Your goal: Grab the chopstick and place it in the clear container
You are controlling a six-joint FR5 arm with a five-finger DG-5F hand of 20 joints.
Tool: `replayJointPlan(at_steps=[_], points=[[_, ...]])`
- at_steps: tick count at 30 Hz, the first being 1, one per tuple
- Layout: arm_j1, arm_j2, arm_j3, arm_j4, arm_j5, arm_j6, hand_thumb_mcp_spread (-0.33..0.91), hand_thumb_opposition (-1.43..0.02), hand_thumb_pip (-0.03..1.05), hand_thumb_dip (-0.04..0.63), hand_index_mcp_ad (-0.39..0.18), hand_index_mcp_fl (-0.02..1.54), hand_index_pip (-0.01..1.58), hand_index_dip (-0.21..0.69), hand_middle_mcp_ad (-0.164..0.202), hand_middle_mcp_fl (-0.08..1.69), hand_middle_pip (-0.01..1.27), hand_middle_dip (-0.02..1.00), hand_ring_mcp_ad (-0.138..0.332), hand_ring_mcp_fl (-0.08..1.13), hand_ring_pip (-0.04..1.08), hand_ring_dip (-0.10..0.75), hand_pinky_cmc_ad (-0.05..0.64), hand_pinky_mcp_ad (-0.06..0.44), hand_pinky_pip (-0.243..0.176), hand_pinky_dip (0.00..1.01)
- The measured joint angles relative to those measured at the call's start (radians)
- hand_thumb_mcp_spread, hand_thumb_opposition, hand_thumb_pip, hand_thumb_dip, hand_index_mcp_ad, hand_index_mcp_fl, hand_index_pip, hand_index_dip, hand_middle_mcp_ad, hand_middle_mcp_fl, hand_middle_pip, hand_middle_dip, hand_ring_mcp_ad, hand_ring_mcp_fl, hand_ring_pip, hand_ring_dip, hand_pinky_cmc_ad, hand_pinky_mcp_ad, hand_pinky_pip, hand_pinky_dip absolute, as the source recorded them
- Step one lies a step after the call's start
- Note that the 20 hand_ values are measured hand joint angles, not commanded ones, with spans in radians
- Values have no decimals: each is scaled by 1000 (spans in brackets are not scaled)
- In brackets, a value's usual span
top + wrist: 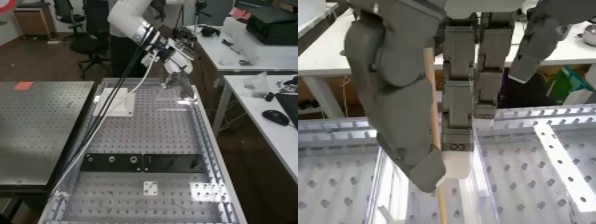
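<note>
1. At left, see a white plate [128,111] on the table [149,135].
2. Farther right, find a black strip [174,162] laid crosswise.
3. At right, see the hand [177,82] above the table, pinching the chopstick [442,205] between thumb and fingers.

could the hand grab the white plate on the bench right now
Probably not: the hand is pinching the chopstick, and cables run across the white plate in the high view.
</note>
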Motion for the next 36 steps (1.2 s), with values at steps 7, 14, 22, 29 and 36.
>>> replayJointPlan(at_steps=[7, 14, 22, 29, 36], points=[[-6, -12, 27, -20, -8, -1, 679, -1124, 445, 269, -141, 1525, 10, 426, 37, 1429, 318, 485, 61, 700, 113, 374, 424, 246, 40, 178], [-14, -37, 59, -72, -15, 26, 679, -1124, 445, 269, -141, 1525, 10, 424, 37, 1426, 318, 485, 61, 698, 113, 370, 419, 248, 44, 178], [-23, -53, 76, -96, -33, 58, 679, -1124, 445, 269, -141, 1525, 10, 428, 37, 1431, 325, 485, 63, 675, 112, 370, 417, 246, 40, 178], [-27, -57, 79, -111, -44, 79, 607, -1051, 504, 274, -127, 1414, 58, 428, 35, 1344, 326, 485, 61, 508, 103, 370, 396, 246, 35, 185], [-26, -57, 75, -110, -37, 80, 518, -929, 590, 290, -126, 1255, 38, 400, 37, 1206, 278, 482, 61, 424, 89, 370, 374, 248, 2, 290]])
